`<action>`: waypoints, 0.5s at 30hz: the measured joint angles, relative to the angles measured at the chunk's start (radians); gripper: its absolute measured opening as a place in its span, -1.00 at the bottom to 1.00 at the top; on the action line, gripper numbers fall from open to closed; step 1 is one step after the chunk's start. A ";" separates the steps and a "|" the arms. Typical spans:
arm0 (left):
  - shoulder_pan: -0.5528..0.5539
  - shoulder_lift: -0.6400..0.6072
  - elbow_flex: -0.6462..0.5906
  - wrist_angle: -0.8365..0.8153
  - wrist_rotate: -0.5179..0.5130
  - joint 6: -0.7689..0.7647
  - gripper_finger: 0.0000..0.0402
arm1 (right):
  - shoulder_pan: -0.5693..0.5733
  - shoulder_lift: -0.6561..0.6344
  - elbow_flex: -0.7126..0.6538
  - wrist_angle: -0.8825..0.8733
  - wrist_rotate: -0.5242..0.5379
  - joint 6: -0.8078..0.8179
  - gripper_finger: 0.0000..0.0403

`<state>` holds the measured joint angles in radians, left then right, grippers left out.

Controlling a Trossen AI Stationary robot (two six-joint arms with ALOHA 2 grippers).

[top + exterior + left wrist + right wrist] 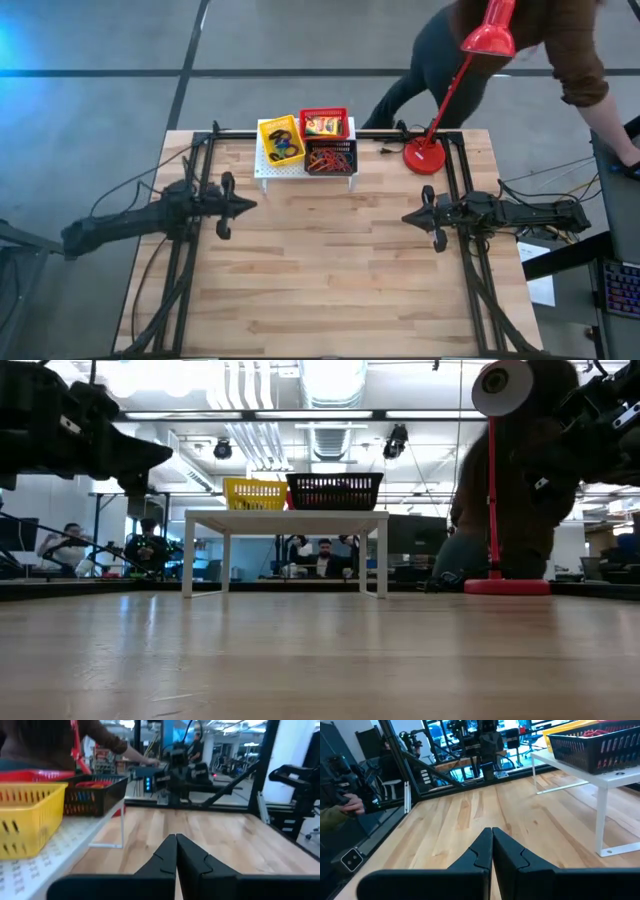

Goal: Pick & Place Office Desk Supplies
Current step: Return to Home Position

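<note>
Three mesh baskets stand on a white raised stand (262,172) at the table's far middle. The yellow basket (281,140) holds scissors with dark and blue handles. In the black basket (330,158) lie red and orange loops, and in the red basket (323,123) yellow-green crayon boxes. My left gripper (250,204) hovers level at the table's left, shut and holding nothing, pointing toward the right. My right gripper (405,216) hovers level at the table's right, shut and holding nothing, pointing toward the left. The wrist views show each pair of fingertips closed together, left (176,836) and right (492,829).
A red desk lamp stands with its base (424,157) at the far right of the table and its head (488,40) beyond the far edge. A person (560,40) bends over behind the table's far right corner. Bare wooden tabletop (330,270) spreads between and in front of the arms.
</note>
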<state>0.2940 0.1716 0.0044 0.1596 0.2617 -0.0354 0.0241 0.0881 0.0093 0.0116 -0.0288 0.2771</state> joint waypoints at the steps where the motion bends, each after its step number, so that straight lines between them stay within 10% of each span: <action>1: 0.001 -0.007 0.000 -0.002 0.006 0.005 -0.97 | 0.000 0.000 0.000 0.000 0.002 0.000 -0.96; 15: 0.001 -0.006 -0.001 -0.101 0.009 -0.122 -0.93 | 0.000 0.001 0.000 0.000 0.003 0.000 -0.96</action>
<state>0.2955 0.1654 0.0032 0.0586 0.2707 -0.1577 0.0242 0.0891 0.0093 0.0116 -0.0261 0.2771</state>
